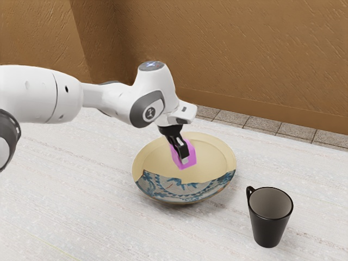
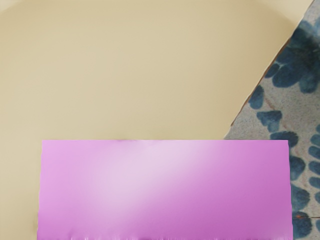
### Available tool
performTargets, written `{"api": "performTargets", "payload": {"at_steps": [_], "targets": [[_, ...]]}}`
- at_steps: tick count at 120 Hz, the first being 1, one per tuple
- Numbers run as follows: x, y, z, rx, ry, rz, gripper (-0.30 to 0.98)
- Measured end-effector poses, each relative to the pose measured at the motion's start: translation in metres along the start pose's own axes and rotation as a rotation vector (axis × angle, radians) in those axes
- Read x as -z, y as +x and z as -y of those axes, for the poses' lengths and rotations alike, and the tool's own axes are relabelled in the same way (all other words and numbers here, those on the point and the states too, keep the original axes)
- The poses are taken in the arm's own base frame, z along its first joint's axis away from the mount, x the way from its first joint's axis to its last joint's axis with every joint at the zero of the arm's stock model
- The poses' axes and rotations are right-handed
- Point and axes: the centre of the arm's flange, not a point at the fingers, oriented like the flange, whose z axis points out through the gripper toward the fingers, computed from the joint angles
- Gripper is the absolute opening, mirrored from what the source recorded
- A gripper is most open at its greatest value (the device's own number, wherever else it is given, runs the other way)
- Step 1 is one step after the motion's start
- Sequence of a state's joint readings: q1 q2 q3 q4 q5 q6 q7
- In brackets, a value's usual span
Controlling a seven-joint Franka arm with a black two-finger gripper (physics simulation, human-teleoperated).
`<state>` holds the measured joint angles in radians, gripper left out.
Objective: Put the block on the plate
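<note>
Pink block [image 1: 192, 154] clasped between its fingers, your black gripper [image 1: 185, 158] reaches down over the cream plate [image 1: 212, 157], seen in the exterior view. The block sits within the plate's rim (whether it touches the surface, you cannot tell from these angles). Your wrist view sets it against bare cream glaze and a grey section painted with blue motifs. A black mug [image 1: 268, 228] stands upright near the plate, toward the exterior view's right, on the pale table [image 1: 65, 190].
</note>
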<state>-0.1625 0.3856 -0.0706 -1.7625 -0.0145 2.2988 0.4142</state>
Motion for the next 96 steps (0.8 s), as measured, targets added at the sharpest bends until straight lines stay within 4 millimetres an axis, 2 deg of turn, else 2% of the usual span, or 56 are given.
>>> {"api": "performTargets", "payload": {"at_steps": [17,24,32,38,46,54,63,81,96], "targets": [[-0.021,0.000,-0.002,0.006,-0.007,0.010,0.43],[-0.022,0.001,-0.001,0.008,-0.007,0.008,0.49],[-0.014,0.002,-0.001,0.009,-0.002,-0.004,0.54],[0.008,0.004,0.000,0.008,0.012,-0.030,0.57],[0.048,0.002,0.001,0.008,0.033,-0.061,0.60],[0.084,-0.006,0.007,0.021,0.053,-0.069,0.63],[0.116,-0.020,0.017,0.047,0.073,-0.058,0.64],[0.168,-0.051,0.023,0.122,0.071,-0.012,0.67],[0.197,-0.069,0.038,0.195,0.066,0.034,0.67]]}}
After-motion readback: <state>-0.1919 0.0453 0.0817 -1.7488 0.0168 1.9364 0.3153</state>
